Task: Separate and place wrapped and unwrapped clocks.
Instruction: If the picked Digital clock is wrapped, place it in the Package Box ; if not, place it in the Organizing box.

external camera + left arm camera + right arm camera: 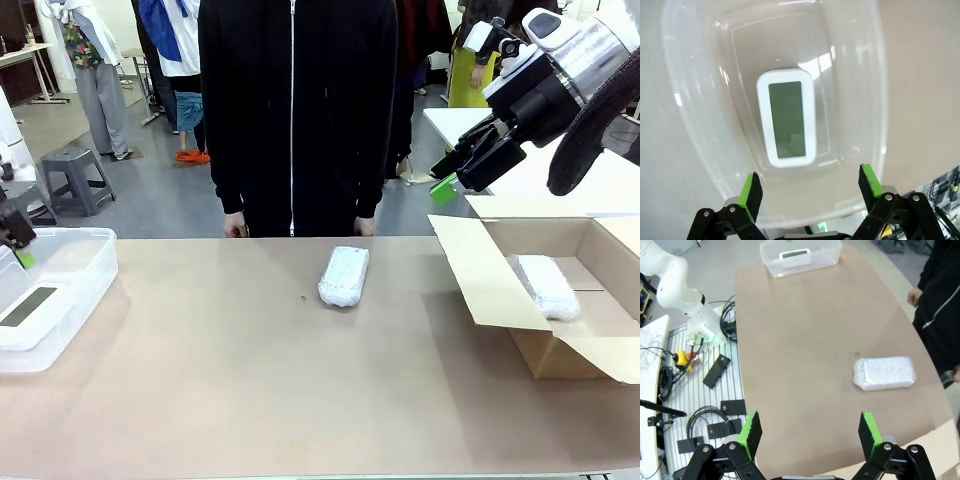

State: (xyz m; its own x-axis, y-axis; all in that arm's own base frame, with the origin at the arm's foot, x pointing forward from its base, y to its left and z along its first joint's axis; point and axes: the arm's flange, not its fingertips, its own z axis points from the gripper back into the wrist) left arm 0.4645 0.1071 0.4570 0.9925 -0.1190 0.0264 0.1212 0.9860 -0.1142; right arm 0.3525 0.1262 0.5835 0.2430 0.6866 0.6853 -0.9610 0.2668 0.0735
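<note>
Robot's arms are glossy white with rounded links. The right arm (590, 45) turns black at the wrist and has a thick black hose-like cover (600, 130) beside it. The left pincer (810, 187) and right pincer (810, 430) look the same: black linkages, visible pivot screws, bright green pads (751, 190). The person (295, 110) wears a black zip-up jacket with a pale zipper.

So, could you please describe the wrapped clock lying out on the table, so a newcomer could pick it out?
Start at the brown table and look to its middle, in front of the person in black. There lies an oblong bundle of white bubble wrap. Unlike the other bundle, which sits inside the cardboard box at the right, this one rests on the bare tabletop.
</note>
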